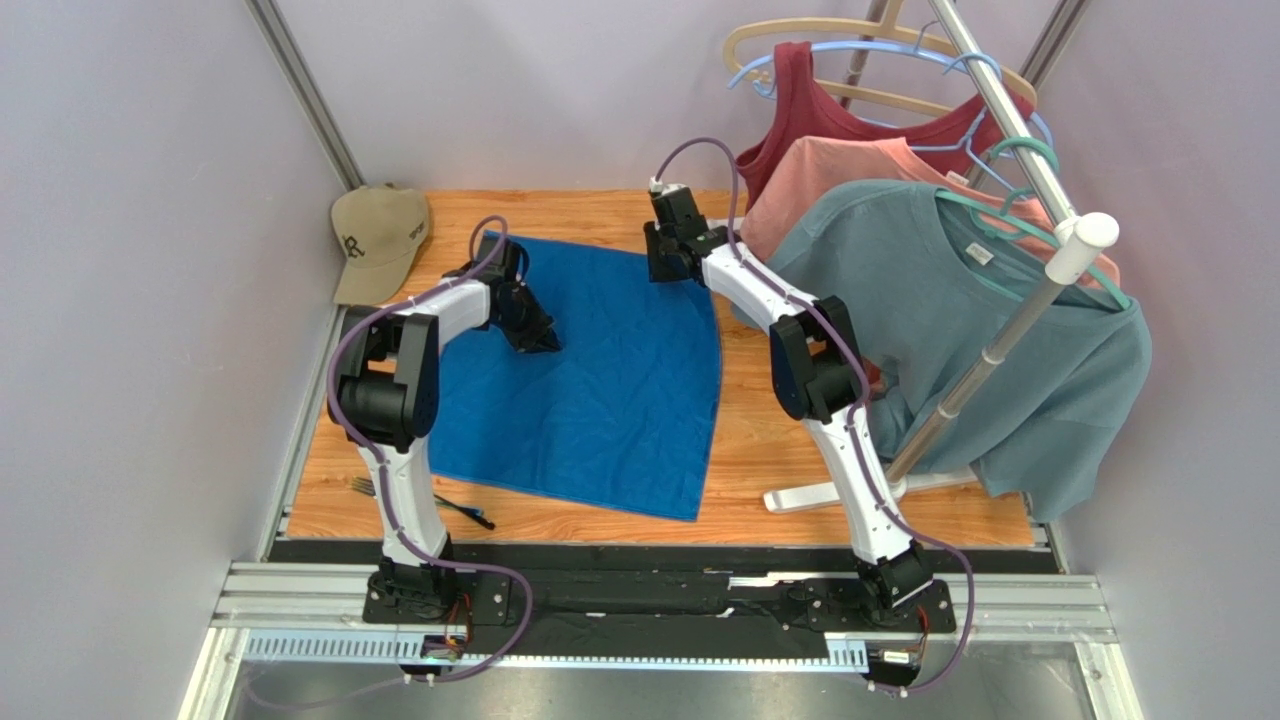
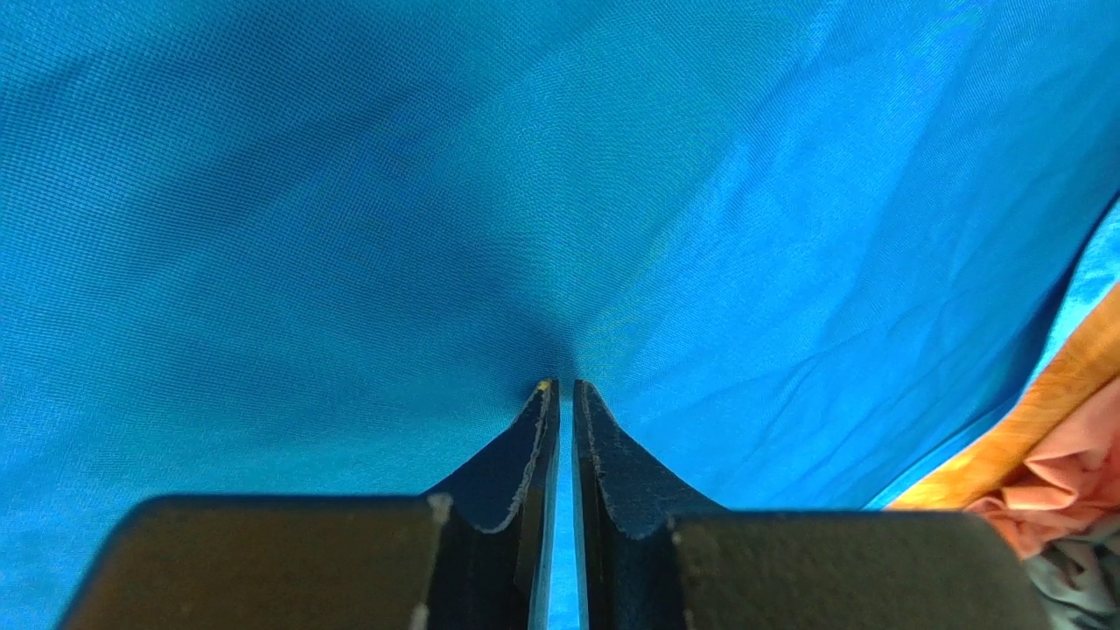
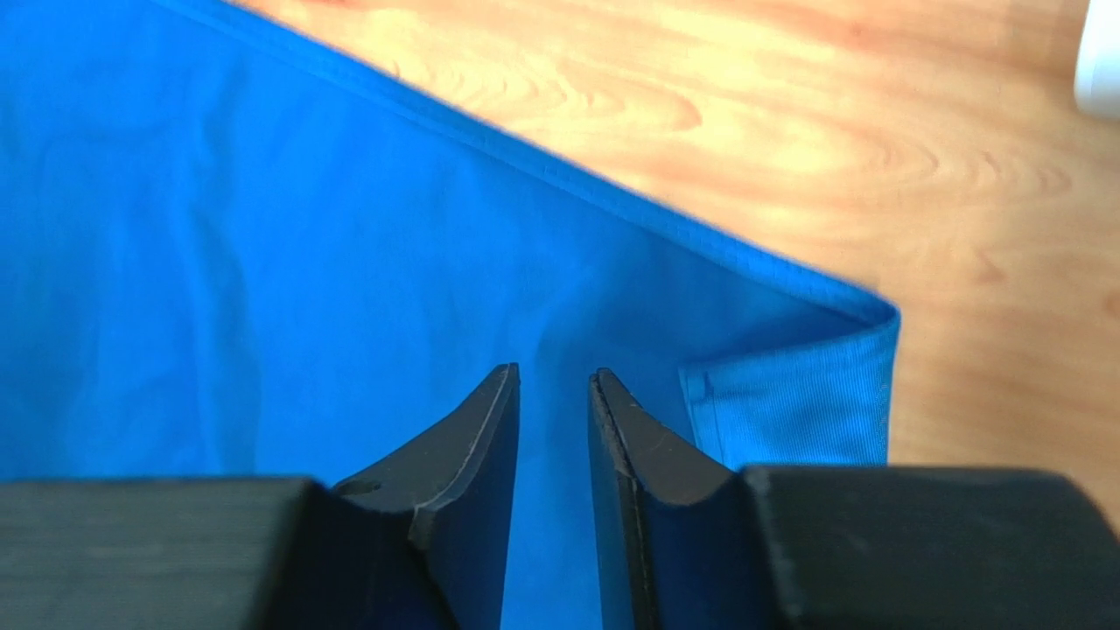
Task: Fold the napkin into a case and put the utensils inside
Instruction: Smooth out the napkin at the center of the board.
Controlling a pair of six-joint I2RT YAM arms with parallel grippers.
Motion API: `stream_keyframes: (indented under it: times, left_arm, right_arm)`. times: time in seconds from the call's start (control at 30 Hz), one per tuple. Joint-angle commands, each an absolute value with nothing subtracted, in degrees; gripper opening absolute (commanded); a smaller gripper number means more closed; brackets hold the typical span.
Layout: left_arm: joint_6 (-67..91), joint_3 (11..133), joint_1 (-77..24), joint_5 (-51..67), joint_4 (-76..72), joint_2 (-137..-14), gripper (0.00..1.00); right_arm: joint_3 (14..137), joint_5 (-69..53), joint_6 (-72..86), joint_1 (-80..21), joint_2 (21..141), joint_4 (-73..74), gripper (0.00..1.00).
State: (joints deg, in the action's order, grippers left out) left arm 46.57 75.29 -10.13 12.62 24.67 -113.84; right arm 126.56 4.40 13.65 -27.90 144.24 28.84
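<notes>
Napkin (image 1: 601,390) is lying spread out flat on the wood surface (image 1: 781,450), a single layer, not folded into a case yet. Its near-right corner is pointing toward the arm bases.

Left arm (image 1: 398,375) is reaching over the far-left part of the napkin. Left jaws are pressing down on the cloth there, inside the edge. In the left wrist view they are sitting almost together with just a thin slit between them. The napkin (image 2: 329,197) is puckering into the tips, so they are pinching a small fold of it.

Right arm (image 1: 812,368) is reaching to the far-right corner of the napkin. Right jaws are pointing down at the cloth. In the right wrist view they are standing a narrow gap apart over the napkin (image 3: 263,236), just left of a small turned-over corner flap (image 3: 789,394). The cloth under them is looking flat, with nothing visibly caught between them. Bare surface (image 3: 789,131) is showing beyond the hem.

Utensils (image 1: 463,516) are lying on bare wood at the near-left, just beside the napkin's near edge and well apart from both jaws. A fork is showing its tines among them.

Tan cap (image 1: 379,237) is sitting at the far-left corner, off the napkin. A clothes rack (image 1: 992,345) is standing on the right, with a teal-grey T-shirt (image 1: 917,285) hanging in front of two reddish tops.
</notes>
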Motion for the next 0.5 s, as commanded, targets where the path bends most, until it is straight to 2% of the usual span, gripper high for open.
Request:
stream_keyframes:
  times: [0.0, 0.23, 0.47]
  left_arm:
    - [49.21, 73.3, -9.67, 13.18, 23.56, -112.76, 0.16]
    - [52.38, 71.55, -8.97, 13.89, 22.15, -112.41, 0.16]
    - [55.2, 68.82, -8.79, 13.97, 19.78, -112.94, 0.16]
  right_arm:
    - [132.1, 5.28, 14.67, -26.81, 147.48, 30.5, 0.29]
    - [130.78, 6.15, 15.12, -25.4, 146.08, 31.2, 0.28]
    - [126.76, 19.93, 9.32, -23.12, 141.16, 37.78, 0.35]
